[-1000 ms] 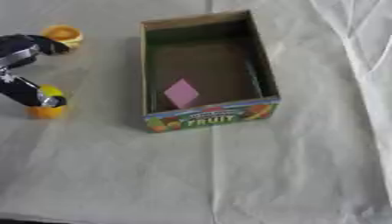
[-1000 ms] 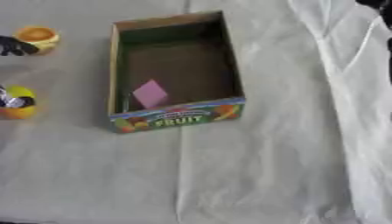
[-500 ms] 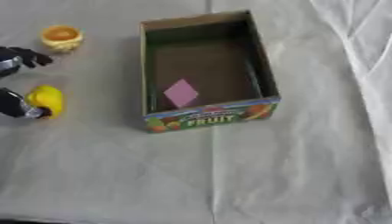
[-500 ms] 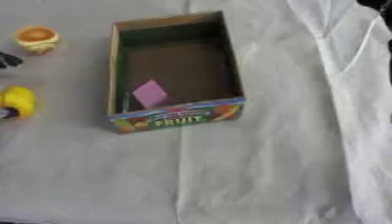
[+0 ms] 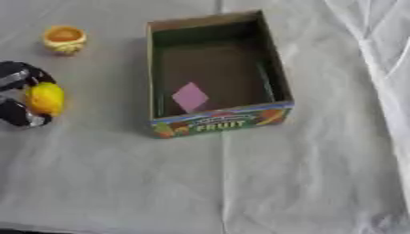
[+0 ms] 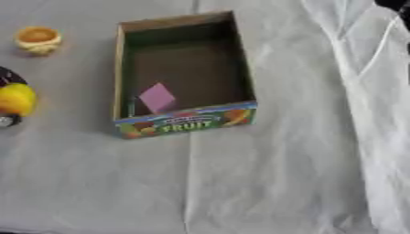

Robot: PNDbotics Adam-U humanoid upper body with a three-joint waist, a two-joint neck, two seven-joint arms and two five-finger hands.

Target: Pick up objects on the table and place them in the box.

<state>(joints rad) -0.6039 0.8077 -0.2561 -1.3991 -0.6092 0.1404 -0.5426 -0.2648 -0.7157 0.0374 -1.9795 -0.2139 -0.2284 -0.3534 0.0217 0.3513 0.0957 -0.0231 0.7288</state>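
Note:
A yellow lemon-shaped object (image 5: 45, 98) sits at the far left, held in my left hand (image 5: 18, 98), whose black fingers curl round it from above and below. An orange, cup-like object (image 5: 64, 38) rests on the table at the upper left, apart from the hand. The open cardboard fruit box (image 5: 272, 73) stands in the middle, with a pink square piece (image 5: 191, 96) lying on its floor. My right hand shows a little at the top right corner of the right eye's view.
A grey cloth covers the table (image 5: 240, 183). A white crumpled sheet (image 6: 360, 68) lies along the right side.
My left hand has come down round the yellow object. The orange object and the box have stayed put.

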